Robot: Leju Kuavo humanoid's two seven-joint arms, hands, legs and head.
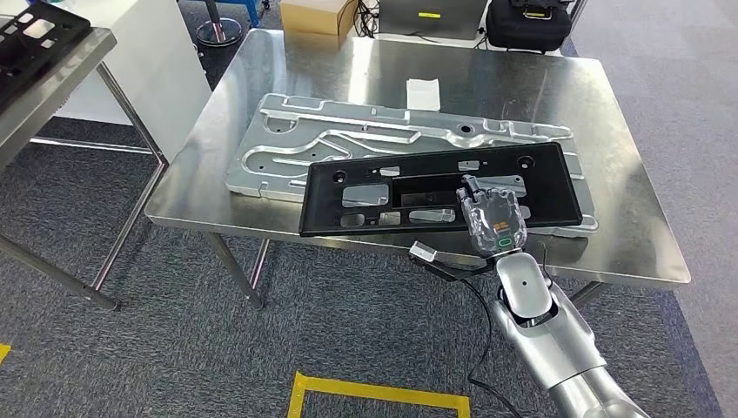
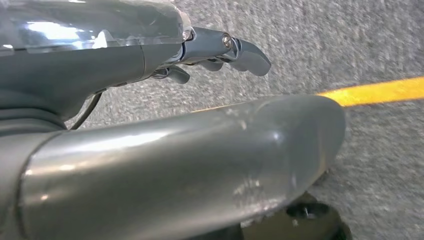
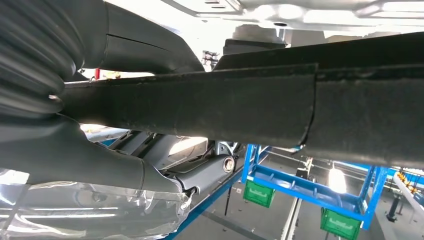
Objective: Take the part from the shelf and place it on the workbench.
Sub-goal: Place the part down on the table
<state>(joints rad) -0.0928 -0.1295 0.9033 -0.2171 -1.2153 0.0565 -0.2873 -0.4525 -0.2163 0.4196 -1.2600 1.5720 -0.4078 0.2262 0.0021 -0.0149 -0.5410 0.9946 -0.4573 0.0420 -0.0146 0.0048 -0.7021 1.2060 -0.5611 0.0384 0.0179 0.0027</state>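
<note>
worktop (image 1: 609,157): steel, takes up centre and upper right of the head view. On it a large silver stamped panel (image 1: 287,144) lying flat, left of centre

black part (image 1: 435,187): long flat frame with cutouts, long axis running left-right across the frame, slightly tilted. It sits just inside the near edge of the worktop and overlaps the silver panel. Can't tell from here whether it rests fully on the panel or is carried just above it

right hand (image 1: 492,218): lower centre-right of the head view, on the part's near edge, right of its middle. In the right wrist view the thumb (image 3: 75,155) is on one face of the part's edge (image 3: 200,107) and the rest of the hand on the other, so it reads as fingers wrapped on the part, grip not released. So the part lies directly ahead of the fingers, spreading left and right of them, more of it to the left

left hand (image 2: 215,50): hangs over grey carpet near a yellow floor line, fingers extended, holding nothing I can see. Right hand is the one on the job

judgement: placement nearly done; next move turns on lowering the part flat, then opening the fingers and pulling back toward the near edge without dragging it

containers: cardboard box (image 1: 318,13) on the floor at top centre, closed, contents not visible. Black case (image 1: 526,22) at top right, shut. Green bins (image 3: 260,192) on a blue rack in the right wrist view, contents not visible
</note>
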